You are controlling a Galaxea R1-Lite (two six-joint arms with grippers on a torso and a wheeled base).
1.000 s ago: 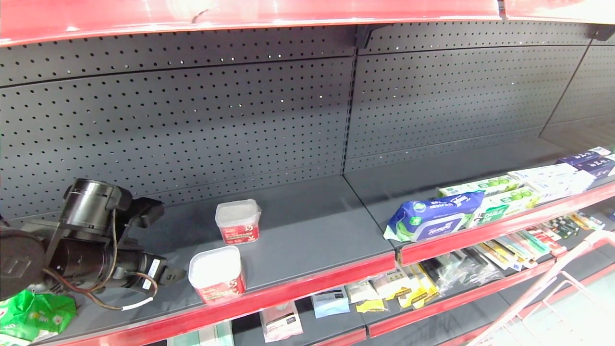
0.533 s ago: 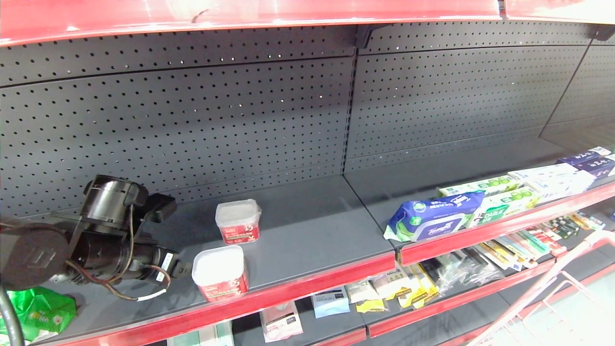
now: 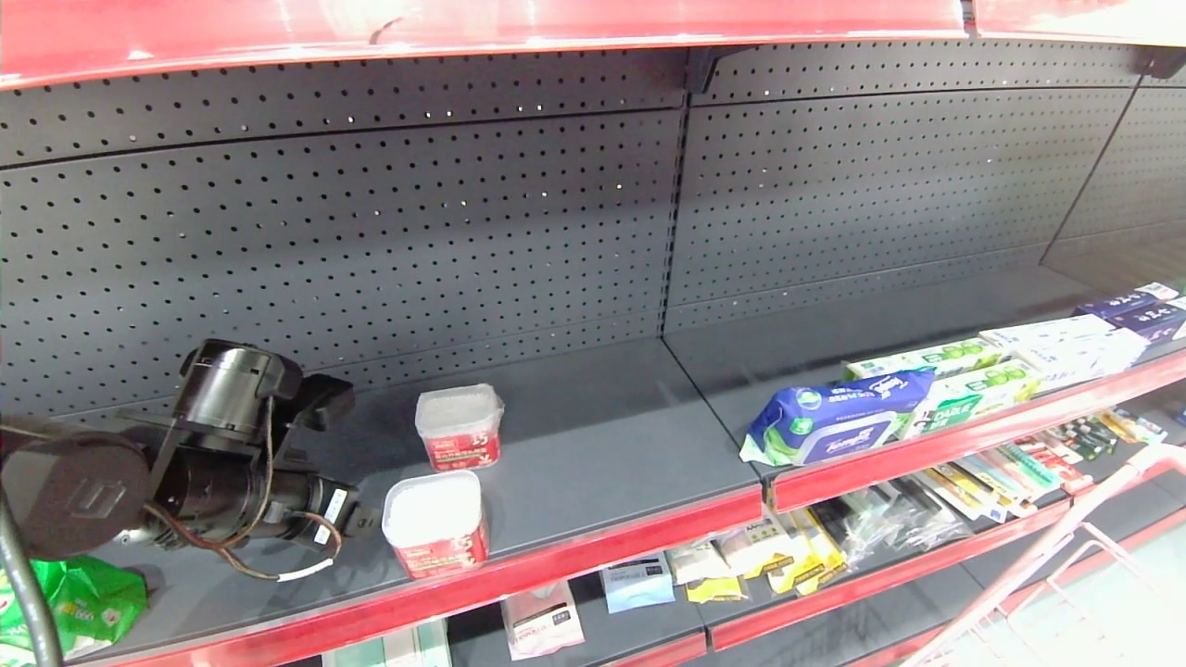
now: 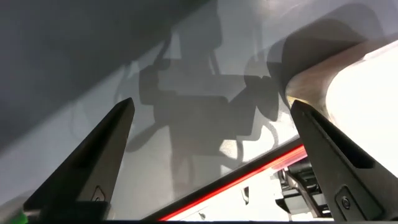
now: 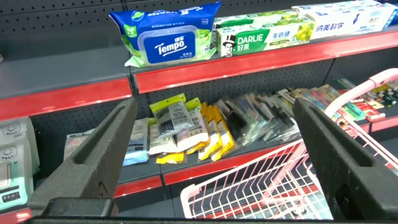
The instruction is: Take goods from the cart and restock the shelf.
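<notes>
The left gripper [image 4: 211, 106] is hovering low over the shelf [image 3: 602, 435] with its fingers spread wide and bare shelf showing between them. The front tub [image 3: 435, 523] is standing upright by the shelf's red lip, just outside one finger. Whether that finger is touching the tub is hard to tell, since the tub is crowding the edge of the wrist view. The rear tub [image 3: 459, 426] is standing upright deeper on the shelf, behind the front one and apart from it. A green bag [image 3: 65, 602] is lying at the shelf's left end, beneath the left arm.

In the next bay to the right, a wipes pack [image 3: 839, 417] is lying at the front edge, and toothpaste boxes [image 3: 964, 371] are running on rightward from it. The right gripper [image 5: 212, 102] is hanging above the cart [image 5: 249, 180], its fingers also spread wide. It is facing a lower shelf where packets [image 5: 186, 127] are lying in a row.
</notes>
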